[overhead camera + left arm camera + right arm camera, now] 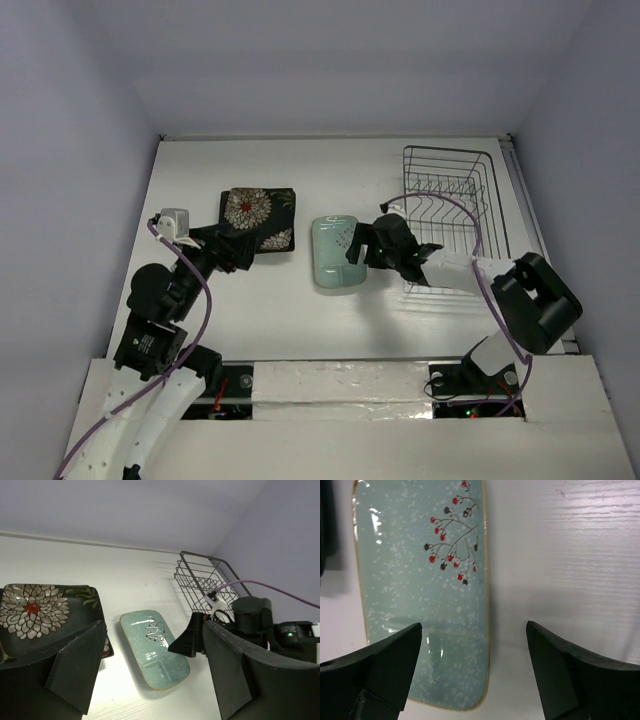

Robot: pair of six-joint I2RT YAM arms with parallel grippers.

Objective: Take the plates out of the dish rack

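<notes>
Right gripper (472,635), fingers spread wide and holding nothing, hovers over the right rim of a pale mint plate (420,580) lying flat mid-bench (300,170). Left gripper (154,627), also wide and empty, sits at the near edge of a black flowered plate (35,607) toward the left edge. The wire dish rack (450,190) stands at the far right corner.

A pale mint-green plate (420,595), speckled white with a thin tan rim, lies flat on the white wood-grain table (560,555). A sprig of dark twigs with red berries is painted near its upper right edge. The right gripper (473,627) hangs above with its two dark fingers (390,665) spread wide. One finger is over the plate's lower left part, the other over bare table to the plate's right. A dark shape (327,525) sits at the left edge, too cropped to identify.
</notes>
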